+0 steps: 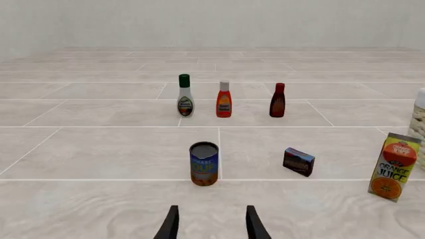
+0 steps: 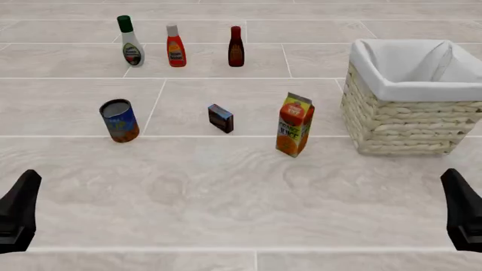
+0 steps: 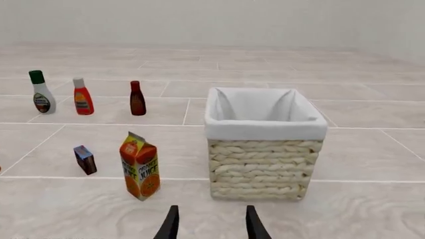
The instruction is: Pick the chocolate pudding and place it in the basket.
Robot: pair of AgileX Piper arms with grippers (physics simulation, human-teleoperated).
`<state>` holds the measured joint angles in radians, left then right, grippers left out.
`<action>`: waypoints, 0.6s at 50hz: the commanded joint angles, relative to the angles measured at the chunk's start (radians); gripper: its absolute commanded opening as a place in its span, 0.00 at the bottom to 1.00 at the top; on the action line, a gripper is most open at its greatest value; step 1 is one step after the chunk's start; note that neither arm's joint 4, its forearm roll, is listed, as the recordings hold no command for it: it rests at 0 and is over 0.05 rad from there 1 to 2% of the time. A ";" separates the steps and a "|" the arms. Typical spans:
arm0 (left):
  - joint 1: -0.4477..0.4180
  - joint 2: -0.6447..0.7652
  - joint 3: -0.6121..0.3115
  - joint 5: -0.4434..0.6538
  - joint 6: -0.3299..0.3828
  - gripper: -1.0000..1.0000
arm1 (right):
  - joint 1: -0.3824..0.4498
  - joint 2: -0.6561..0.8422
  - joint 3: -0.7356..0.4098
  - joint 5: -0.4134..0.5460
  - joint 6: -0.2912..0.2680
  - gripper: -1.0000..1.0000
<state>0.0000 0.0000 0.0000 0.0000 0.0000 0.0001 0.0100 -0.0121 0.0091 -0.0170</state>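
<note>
In the left wrist view, the left gripper (image 1: 211, 224) shows two dark fingers spread apart with nothing between them, pointing over bare tiled surface toward the blue-and-orange can (image 1: 204, 164); the chocolate pudding (image 1: 299, 161) stands a little beyond and to one side of that can, untouched, with the orange juice carton (image 1: 394, 167) further off and three bottles (image 1: 224, 99) lined up behind. In the front view, the pudding (image 2: 220, 118) sits between the can (image 2: 119, 120) and the juice carton (image 2: 294, 125), well apart from the basket (image 2: 399, 121) at the right side, whose white-lined inside looks empty; the left gripper (image 2: 19, 212) and the right gripper (image 2: 461, 210) appear only as dark shapes at the lower corners, both far from any object. In the right wrist view, the right gripper (image 3: 211, 224) is likewise parted and holds nothing, facing the basket (image 3: 264, 164), with the pudding (image 3: 85, 159) beside the juice carton (image 3: 140, 166). Judging by this, nothing of the task is done: the approach, the grasp, the carry and the drop into the basket all remain.
</note>
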 commanded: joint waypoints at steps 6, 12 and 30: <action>0.000 0.000 0.000 0.000 0.000 1.00 | 0.024 0.014 -0.020 -0.003 -0.067 1.00; 0.000 0.000 0.000 0.000 0.000 1.00 | 0.028 0.037 -0.033 -0.004 -0.063 1.00; 0.000 0.000 0.000 0.000 0.000 1.00 | 0.060 0.054 -0.111 0.042 -0.027 1.00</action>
<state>0.0000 0.0000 0.0000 0.0000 0.0000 0.0433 0.0480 -0.0894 0.0402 -0.0541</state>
